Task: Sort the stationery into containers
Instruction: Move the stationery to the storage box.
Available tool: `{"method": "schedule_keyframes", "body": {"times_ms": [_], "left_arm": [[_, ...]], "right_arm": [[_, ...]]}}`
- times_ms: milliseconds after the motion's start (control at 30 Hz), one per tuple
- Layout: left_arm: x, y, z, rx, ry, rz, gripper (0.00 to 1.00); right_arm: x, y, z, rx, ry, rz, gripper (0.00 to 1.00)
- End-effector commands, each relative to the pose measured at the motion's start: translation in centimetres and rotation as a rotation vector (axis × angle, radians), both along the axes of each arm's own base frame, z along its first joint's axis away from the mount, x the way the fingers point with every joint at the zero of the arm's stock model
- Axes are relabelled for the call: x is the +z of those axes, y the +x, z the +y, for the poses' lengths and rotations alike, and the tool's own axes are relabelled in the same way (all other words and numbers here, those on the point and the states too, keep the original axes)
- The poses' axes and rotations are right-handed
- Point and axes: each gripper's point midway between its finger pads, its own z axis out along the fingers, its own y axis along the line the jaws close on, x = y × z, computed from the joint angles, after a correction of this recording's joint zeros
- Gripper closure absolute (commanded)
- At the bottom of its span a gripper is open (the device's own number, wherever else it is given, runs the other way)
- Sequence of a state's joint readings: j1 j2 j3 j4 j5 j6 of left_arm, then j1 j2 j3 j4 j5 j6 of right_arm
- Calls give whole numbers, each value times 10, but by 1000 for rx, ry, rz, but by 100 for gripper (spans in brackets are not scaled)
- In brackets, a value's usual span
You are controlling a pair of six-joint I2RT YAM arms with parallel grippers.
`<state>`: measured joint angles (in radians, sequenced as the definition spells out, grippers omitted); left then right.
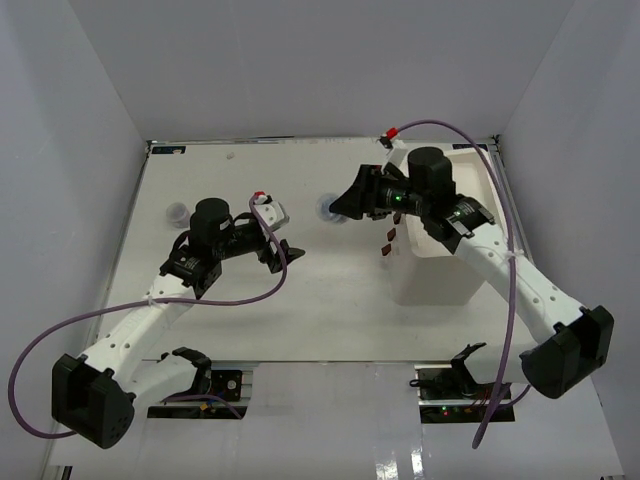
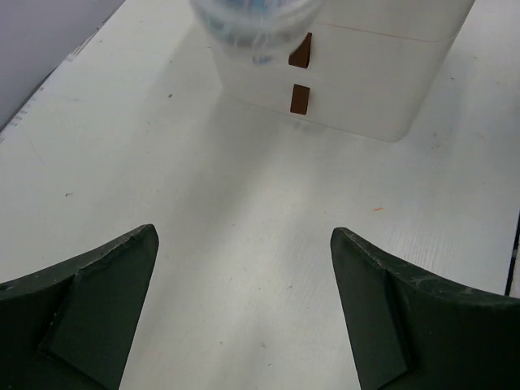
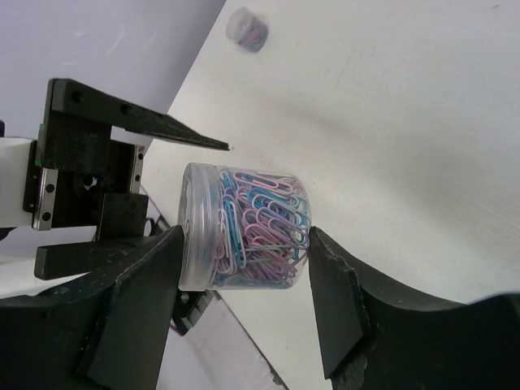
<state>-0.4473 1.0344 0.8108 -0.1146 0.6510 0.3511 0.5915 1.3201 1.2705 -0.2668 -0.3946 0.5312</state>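
Dark fingers (image 3: 138,309) fill the bottom of the right wrist view. Between them sits a small round clear plastic jar (image 3: 252,231), packed with pink, blue and purple paper clips. The right claw (image 3: 244,244) is pinching it, one finger at the lid end and the other at the base end, with the jar lying sideways across the grip. It is held well up off the white table (image 3: 390,122).

From above, that claw reaches out away from the white boxy plastic organiser (image 1: 440,275). The organiser lies back alongside the claw's own arm, and its small brown handles (image 1: 388,240) are near the wrist. Far ahead of the right claw, well apart, a second clear jar (image 3: 248,30) sits on the table.

Over to the left claw (image 2: 244,236): it's spread wide, nothing between its fingers, bare table under the gap. Straight ahead of it, well apart, stands the organiser with two handles showing. The second clear jar lies behind this claw, just beside its wrist.
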Motion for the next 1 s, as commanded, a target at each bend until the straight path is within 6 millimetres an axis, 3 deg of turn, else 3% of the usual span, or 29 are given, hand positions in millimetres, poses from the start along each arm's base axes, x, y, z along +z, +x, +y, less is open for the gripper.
{"method": "schedule_keyframes", "body": {"times_ms": [0, 167, 300, 467, 667, 900, 967], "left_arm": [[13, 2, 0, 37, -57, -15, 2], [-1, 18, 2, 128, -72, 65, 2], [-21, 38, 3, 215, -42, 172, 2], [-31, 46, 5, 266, -38, 225, 2], [-29, 47, 11, 300, -38, 205, 2], [-29, 47, 14, 313, -38, 201, 2], [-30, 47, 14, 317, -36, 203, 2]], "right_arm": [[33, 14, -40, -142, 19, -106, 61], [50, 22, -105, -336, 13, -143, 61], [44, 15, -150, -495, -44, -113, 61], [32, 11, -185, -633, -39, -75, 61], [24, 5, -204, -713, -22, -46, 61], [0, 13, -204, -726, 10, 37, 61], [2, 17, -202, -718, 34, 24, 61]]}}
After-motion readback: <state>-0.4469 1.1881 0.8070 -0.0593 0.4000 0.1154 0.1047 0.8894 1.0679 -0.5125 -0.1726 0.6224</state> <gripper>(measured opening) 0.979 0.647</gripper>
